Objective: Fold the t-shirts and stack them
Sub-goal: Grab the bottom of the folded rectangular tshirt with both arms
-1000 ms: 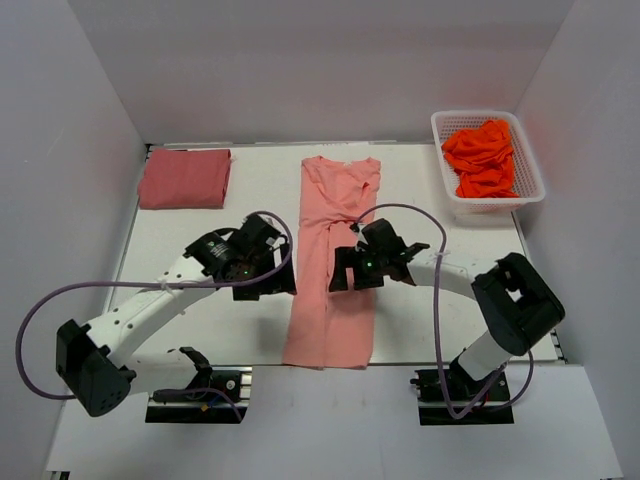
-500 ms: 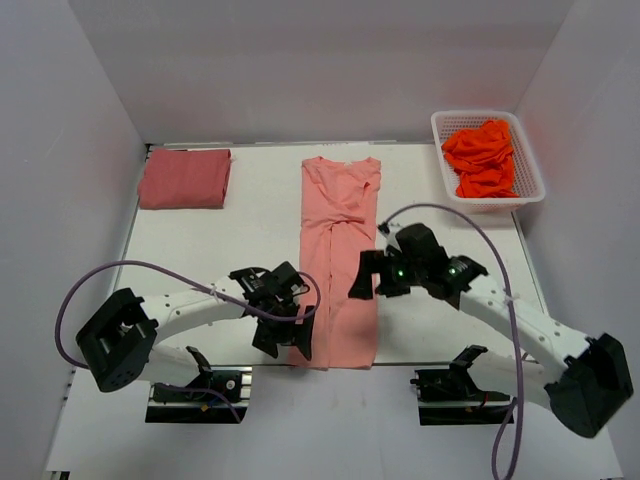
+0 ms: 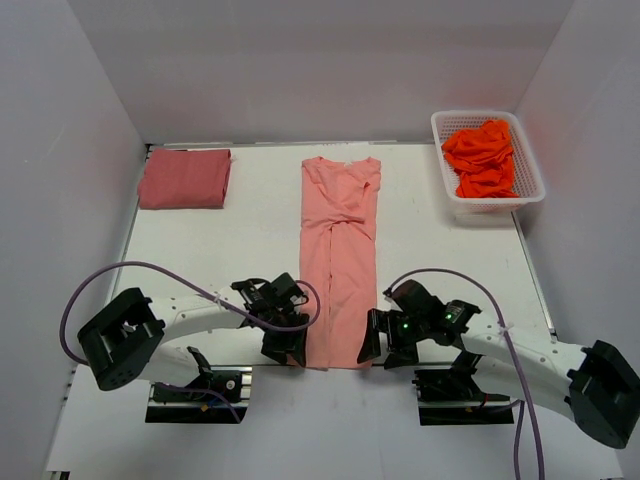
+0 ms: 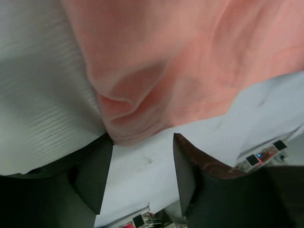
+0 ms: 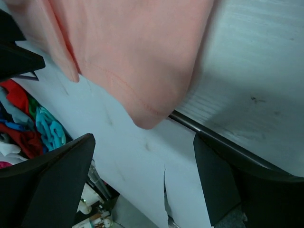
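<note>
While left tool (image 4: 142,142) gapes — pink t-shirt (image 4: 190,61) contact unclear.

Open table (image 3: 440,250) between pink t-shirt (image 3: 340,250) and basket (image 3: 487,208)

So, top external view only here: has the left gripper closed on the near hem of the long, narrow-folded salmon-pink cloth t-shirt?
Observer: Not closed. The left wrist view shows the left gripper with jaws apart, a bunched hem corner of the salmon-pink t-shirt at its fingertips.
Operator: And the right one?
Observer: The right gripper is wide open; the other hem corner lies ahead of the gap, touching neither finger.
</note>
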Robot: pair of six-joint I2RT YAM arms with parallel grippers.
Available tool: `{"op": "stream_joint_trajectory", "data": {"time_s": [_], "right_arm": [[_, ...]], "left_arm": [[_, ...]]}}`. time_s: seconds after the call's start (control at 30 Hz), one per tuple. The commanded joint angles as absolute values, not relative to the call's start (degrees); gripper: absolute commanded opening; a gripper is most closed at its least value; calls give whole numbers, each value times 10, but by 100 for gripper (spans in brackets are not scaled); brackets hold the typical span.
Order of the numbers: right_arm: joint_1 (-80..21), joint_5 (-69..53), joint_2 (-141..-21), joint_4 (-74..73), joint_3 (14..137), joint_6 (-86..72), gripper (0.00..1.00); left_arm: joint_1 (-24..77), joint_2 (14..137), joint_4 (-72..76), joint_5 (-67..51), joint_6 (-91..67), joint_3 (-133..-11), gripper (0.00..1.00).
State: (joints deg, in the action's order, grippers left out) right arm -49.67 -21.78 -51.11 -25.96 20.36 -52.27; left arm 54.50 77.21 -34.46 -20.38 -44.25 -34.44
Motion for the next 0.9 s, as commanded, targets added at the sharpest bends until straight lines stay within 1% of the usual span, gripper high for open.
{"op": "stream_joint_trajectory", "data": {"time_s": [0.0, 0.03, 0.07, 0.13, 0.17, 0.2, 0.23, 0.27, 0.33, 0.4, 0.43, 0.47, 0.67, 0.7, 0.73, 0.77, 0.8, 0.83, 0.87], "right_arm": [[-519, -228, -548, -201, 194, -576, 89], [-530, -220, -561, -201, 196, -581, 85], [-533, -220, -567, -201, 198, -585, 75], [-544, -210, -570, -203, 195, -594, 62], [-544, -207, -564, -203, 193, -598, 58], [-548, -204, -563, -200, 189, -605, 47], [-548, -193, -556, -193, 182, -610, 44], [-548, -192, -555, -191, 178, -613, 39], [-548, -179, -554, -199, 178, -616, 37], [-548, -162, -551, -200, 178, -616, 34], [-548, -159, -551, -195, 177, -613, 30], [-547, -154, -553, -192, 178, -613, 28], [-546, -142, -576, -180, 194, -584, 25], [-544, -142, -589, -179, 196, -581, 21], [-546, -141, -591, -181, 211, -579, 7], [-546, -135, -596, -186, 215, -574, 0], [-547, -127, -593, -205, 219, -570, 0], [-547, -124, -581, -207, 230, -561, 0], [-546, -121, -576, -217, 233, -560, 0]], "left_arm": [[548, 780, -301, -195, -442, -316, 61], [548, 780, -301, -195, -442, -316, 53], [548, 770, -307, -195, -442, -316, 50], [554, 755, -307, -195, -449, -311, 47], [554, 748, -298, -195, -449, -303, 47], [554, 743, -298, -200, -455, -303, 43], [554, 736, -284, -200, -460, -297, 39], [554, 736, -278, -207, -461, -290, 39], [554, 736, -266, -207, -466, -284, 38], [554, 736, -265, -207, -466, -284, 33], [554, 736, -265, -207, -466, -284, 31], [554, 736, -265, -207, -466, -284, 26], [554, 720, -265, -202, -471, -302, 25], [554, 713, -265, -202, -471, -302, 23], [554, 708, -265, -195, -471, -310, 20], [554, 708, -280, -195, -471, -310, 14], [554, 708, -288, -190, -471, -331, 2], [554, 708, -296, -183, -471, -340, 0], [554, 702, -303, -183, -471, -349, 0]]}}
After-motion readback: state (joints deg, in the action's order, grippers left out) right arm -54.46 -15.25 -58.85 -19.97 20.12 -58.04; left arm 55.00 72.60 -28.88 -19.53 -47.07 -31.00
